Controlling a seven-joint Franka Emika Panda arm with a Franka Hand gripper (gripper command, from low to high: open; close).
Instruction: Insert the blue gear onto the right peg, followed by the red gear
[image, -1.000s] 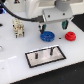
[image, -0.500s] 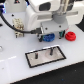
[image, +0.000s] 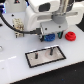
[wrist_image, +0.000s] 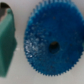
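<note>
The arm's big white head sits low over the table here, filling the upper middle of the exterior view. Right beneath it, the blue gear peeks out, only its lower toothed edge visible under the white housing, lying flat on the white surface. The gripper is down at that gear, but it is open, and the wrist view shows a clear gap between finger and gear, so it is not gripping the gear yet.

Off toward the exterior view's right, the red gear sits on the table by itself, near the blue one but clearly apart from it.

In front of both gears lies a grey base plate with a dark border, and two thin pegs stand upright from it. Both pegs are bare; neither gear is on them.

Toward the exterior view's left, a small white block with dark spots stands on the table, with black cables looping around it.

Up close from the wrist, the blue gear fills most of the picture: flat, teeth all round the rim, a dark centre hole in the hub. A blurry green shape sits just beside its edge; it is one of my gripper's finger pads.
</note>
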